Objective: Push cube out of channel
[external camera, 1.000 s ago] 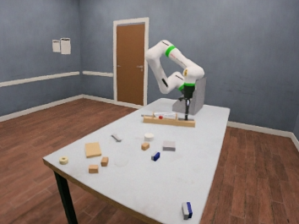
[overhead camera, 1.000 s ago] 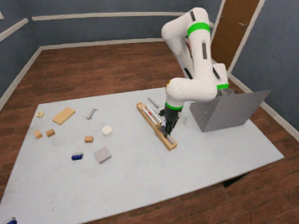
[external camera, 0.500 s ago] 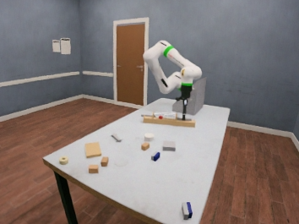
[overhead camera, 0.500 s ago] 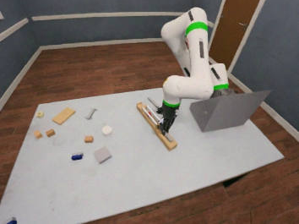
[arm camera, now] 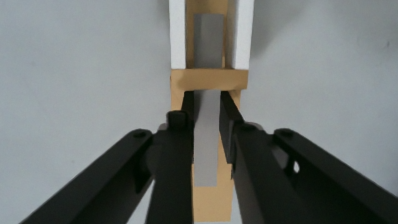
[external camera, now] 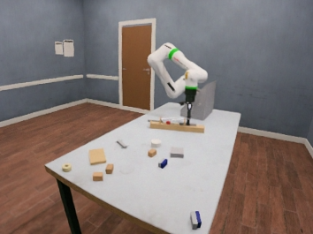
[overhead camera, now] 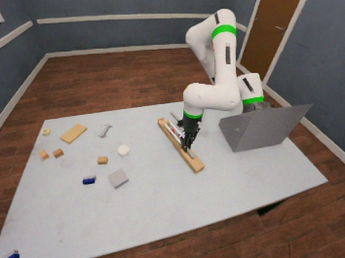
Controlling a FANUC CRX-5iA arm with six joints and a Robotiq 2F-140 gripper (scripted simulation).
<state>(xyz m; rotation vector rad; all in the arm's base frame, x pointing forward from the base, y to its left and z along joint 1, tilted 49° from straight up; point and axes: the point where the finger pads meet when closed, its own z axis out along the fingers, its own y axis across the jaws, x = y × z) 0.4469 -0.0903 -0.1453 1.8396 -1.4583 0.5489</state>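
The jaws (overhead camera: 187, 146) (external camera: 188, 123) are closed on the grey bar (overhead camera: 191, 154) (external camera: 194, 124) (arm camera: 206, 155), aligned with the channel (overhead camera: 196, 165) (external camera: 177, 127) (arm camera: 177, 37). Presumably its reach lets 1 tool push the red cube (overhead camera: 172, 130) (external camera: 168, 123) from outside.

Even pale light, faint shadows, soft blur

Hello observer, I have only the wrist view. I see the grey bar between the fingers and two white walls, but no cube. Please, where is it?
Observer: The red cube is between the white walls, farther along the channel than the gripper.

Operator: Thank you. Is some tall thing standing near the arm?

Observer: Yes, a large grey panel stands on the table, to the right of the gripper in the top view, apart from it.
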